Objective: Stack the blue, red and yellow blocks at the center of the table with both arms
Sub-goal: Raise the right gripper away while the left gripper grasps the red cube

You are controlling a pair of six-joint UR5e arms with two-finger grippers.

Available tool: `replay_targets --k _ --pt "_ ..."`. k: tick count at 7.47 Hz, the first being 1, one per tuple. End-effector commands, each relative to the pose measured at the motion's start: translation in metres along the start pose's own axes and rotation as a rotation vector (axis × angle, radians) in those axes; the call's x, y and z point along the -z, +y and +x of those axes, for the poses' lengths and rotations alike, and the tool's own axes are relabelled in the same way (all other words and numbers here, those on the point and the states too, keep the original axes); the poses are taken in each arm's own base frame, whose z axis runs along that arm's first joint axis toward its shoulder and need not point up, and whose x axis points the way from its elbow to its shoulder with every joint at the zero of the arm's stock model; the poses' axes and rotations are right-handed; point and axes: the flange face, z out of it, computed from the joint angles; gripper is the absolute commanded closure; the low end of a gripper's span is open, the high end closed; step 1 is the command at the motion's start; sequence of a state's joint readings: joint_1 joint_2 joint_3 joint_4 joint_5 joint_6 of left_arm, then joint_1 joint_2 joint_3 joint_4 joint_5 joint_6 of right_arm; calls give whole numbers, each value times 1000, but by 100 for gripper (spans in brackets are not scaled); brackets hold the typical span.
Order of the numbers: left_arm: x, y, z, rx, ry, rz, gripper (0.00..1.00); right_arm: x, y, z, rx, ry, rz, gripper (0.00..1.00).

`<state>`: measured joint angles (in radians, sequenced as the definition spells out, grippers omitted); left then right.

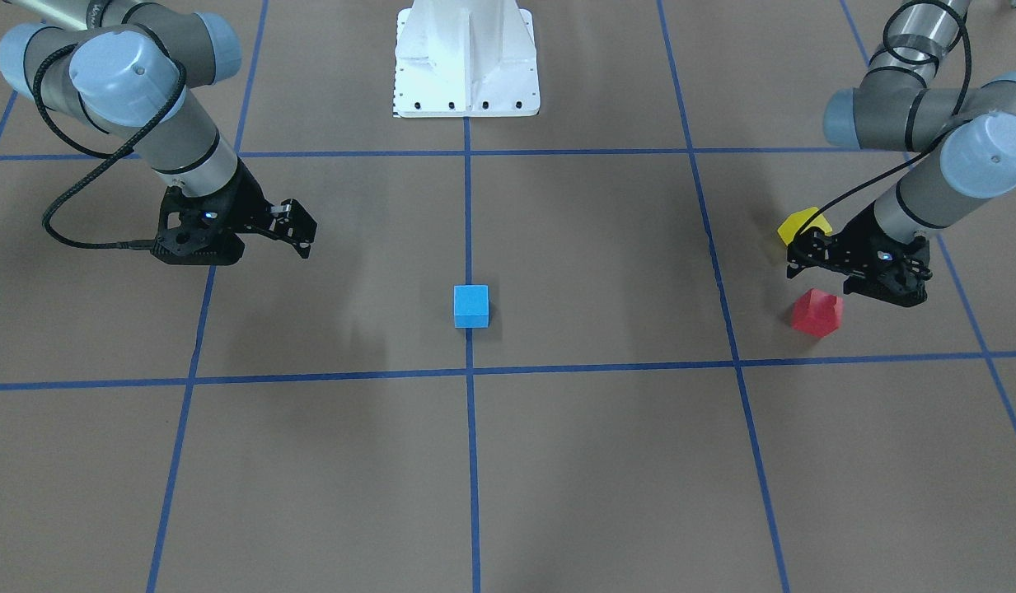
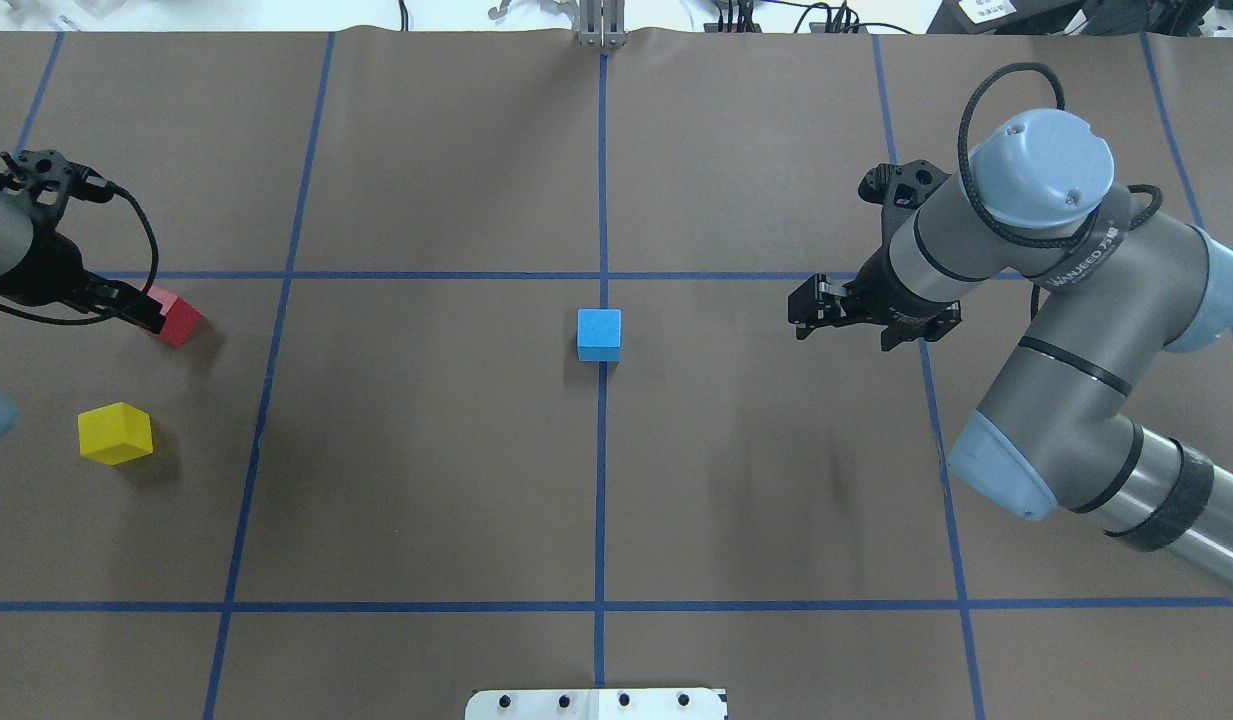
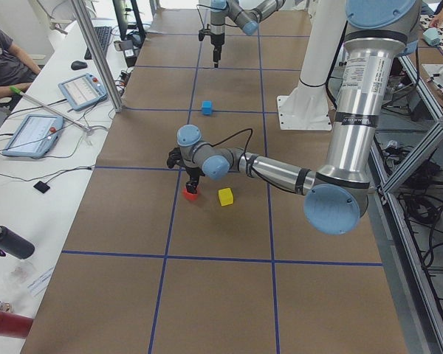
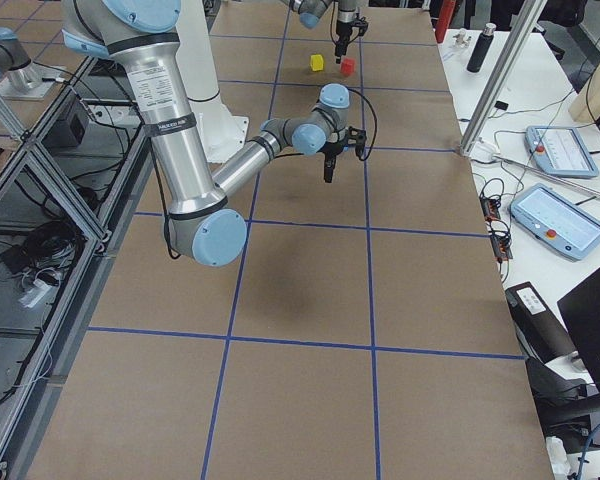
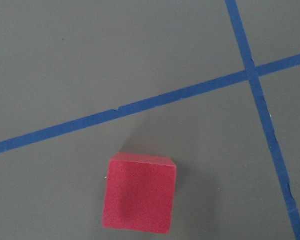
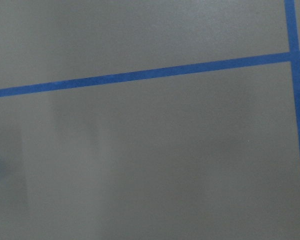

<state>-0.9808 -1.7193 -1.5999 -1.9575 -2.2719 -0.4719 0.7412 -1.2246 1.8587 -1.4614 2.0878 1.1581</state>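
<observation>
"Overhead exterior view first: where do the 3 blocks lie?"

"The blue block (image 2: 599,334) sits at the middle of the table (image 2: 426,470), on the long tape line (image 2: 601,500). The red block (image 2: 179,320) and the yellow block (image 2: 115,433) are far out on the robot's left. They are near each other but apart, with yellow on the robot's side of red."

"Which arm should fetch red?"

"The left, I'd say. The left gripper (image 2: 131,308) hangs right by red, its dark tip overlapping the block's outer edge in that view, so red lies just toward the table's middle from it. The right gripper (image 2: 811,308) hovers over bare table beside blue, well apart from red and yellow."

"Fingers apart or together?"

"I cannot tell for either gripper. Both read only as black shapes, and neither wrist view shows a finger. All 3 blocks rest on the table, so neither gripper holds one."

"Any long axis to line up with?"

"None, it is a cube. In the left wrist view red sits low and left of centre, its sides about square to the frame while the tape runs slanted. My guess is a small shift over it and little turning."

"Room to move?"

"Plenty, I judge. Bare table surrounds red. Yellow is the only neighbour and stands off the path. The run from red to blue crosses 1 tape line and nothing else."
</observation>
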Motion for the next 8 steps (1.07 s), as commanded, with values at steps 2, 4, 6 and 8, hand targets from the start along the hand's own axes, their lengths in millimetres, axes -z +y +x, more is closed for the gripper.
replay_targets --k 2,4,6,8 --pt "-4 -4 -6 -63 10 -10 7 -2 0 2 -2 6 0 0" --pt "-3 -4 -10 -80 -9 -2 7 -4 0 2 -1 9 2 0" --pt "-6 -8 -11 -81 -28 4 7 -4 0 1 -2 8 4 0" --pt "-9 -9 -14 -77 -37 1 7 -5 1 1 -1 10 3 0"
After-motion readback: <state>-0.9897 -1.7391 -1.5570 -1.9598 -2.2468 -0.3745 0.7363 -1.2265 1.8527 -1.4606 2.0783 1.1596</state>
